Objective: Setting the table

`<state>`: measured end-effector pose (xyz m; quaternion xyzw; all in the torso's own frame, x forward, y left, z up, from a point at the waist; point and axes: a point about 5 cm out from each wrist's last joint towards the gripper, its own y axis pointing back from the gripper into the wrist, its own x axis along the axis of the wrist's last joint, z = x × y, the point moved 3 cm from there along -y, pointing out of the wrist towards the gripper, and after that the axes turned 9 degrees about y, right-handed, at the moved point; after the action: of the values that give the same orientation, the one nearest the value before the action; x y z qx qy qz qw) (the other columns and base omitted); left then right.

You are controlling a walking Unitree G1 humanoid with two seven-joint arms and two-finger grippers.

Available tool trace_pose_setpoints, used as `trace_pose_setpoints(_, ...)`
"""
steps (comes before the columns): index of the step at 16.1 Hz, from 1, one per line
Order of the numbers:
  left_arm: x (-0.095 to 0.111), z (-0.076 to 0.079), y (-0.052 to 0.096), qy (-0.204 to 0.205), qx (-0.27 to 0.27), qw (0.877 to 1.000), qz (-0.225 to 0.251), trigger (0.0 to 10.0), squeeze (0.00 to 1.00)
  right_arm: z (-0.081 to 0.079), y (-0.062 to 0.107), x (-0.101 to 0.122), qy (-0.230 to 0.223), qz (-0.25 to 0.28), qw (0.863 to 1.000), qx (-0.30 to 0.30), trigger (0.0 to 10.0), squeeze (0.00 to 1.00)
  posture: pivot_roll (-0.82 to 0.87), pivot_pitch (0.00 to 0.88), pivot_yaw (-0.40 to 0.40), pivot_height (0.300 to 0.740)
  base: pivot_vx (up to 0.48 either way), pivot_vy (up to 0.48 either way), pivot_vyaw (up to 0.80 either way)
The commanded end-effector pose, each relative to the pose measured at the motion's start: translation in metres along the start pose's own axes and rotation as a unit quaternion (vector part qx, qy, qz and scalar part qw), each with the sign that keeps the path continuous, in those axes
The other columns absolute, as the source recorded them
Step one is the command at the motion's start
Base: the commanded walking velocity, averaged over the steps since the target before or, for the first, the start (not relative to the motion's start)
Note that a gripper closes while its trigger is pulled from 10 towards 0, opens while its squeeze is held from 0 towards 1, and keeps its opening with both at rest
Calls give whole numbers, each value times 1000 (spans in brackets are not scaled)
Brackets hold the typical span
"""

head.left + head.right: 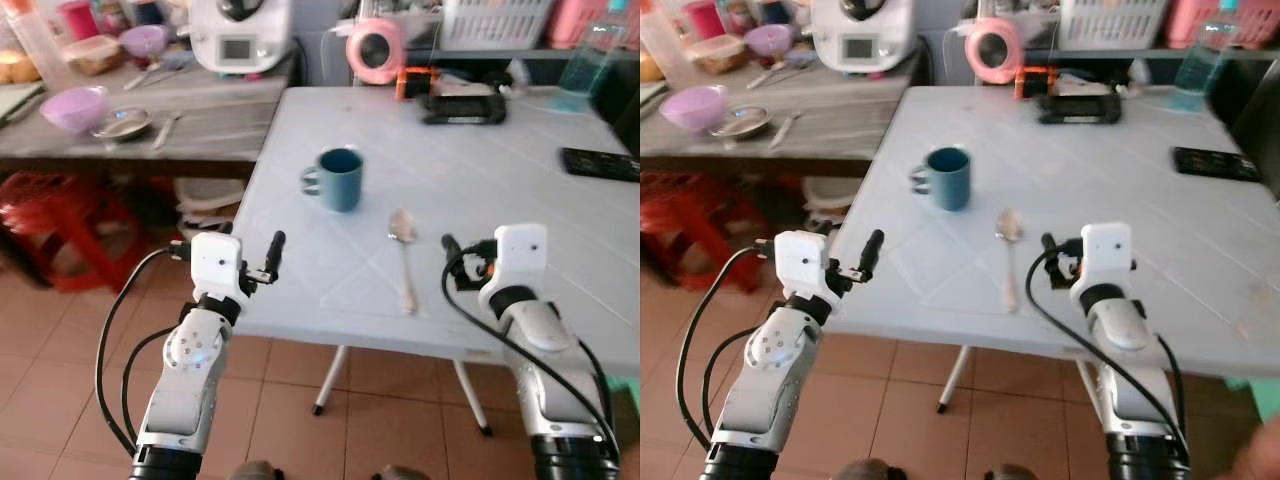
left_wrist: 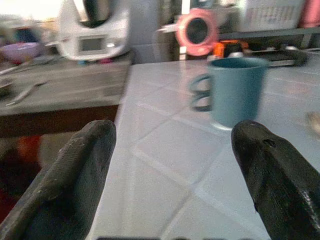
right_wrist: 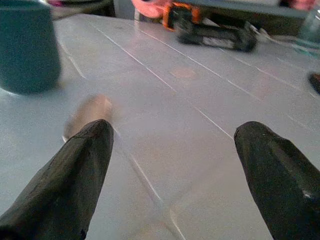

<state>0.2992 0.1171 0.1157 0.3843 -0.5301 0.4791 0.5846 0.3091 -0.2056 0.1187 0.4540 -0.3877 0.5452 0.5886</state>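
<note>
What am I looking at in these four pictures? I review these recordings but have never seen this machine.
This is a humanoid robot with two silver arms, each ending in a pincer of two long black fingers. The two wide pictures come from a stereo camera on its head, looking down past both arms. The other two come from cameras on its wrists, looking along each pincer's fingers.

Before it stands a pale table. On it are a blue mug, a spoon lying flat, a black remote near the far right edge and a black device at the back. The left pincer is at the table's near left edge, facing the mug; the right pincer hovers just right of the spoon. Both are open and hold nothing.
</note>
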Motion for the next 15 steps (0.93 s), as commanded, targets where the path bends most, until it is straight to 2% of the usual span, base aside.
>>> trace_pose_setpoints(1,1,-6,3,-6,7,1000,-6,10000,0,-8,-5,8,-1,13,1000,15,10000,0,-38,0,64,740,0,0,800)
trace_pose_setpoints(3,2,-7,6,-10,4,1000,-10,10000,0,-13,-7,7,-10,4,1000,9,10000,0,-25,0,70,740,0,0,666)
trace_pose_setpoints(6,2,-7,11,-13,2,1000,-16,10000,0,-17,-8,-5,-27,-32,999,-5,10000,0,-11,6,74,740,0,0,0)
trace_pose_setpoints(8,3,-10,16,-17,1,1000,-24,10000,0,-22,1,-19,-29,-65,997,-25,10000,0,7,27,77,740,0,0,0)
trace_pose_setpoints(12,5,-12,17,-20,-1,999,-29,10000,0,-18,9,-21,-25,-74,995,-65,10000,0,6,29,82,740,0,0,0)
trace_pose_setpoints(15,5,-9,16,-19,-8,999,-33,10000,0,-19,11,-28,-59,-98,991,-75,10000,0,7,29,85,740,0,0,0)
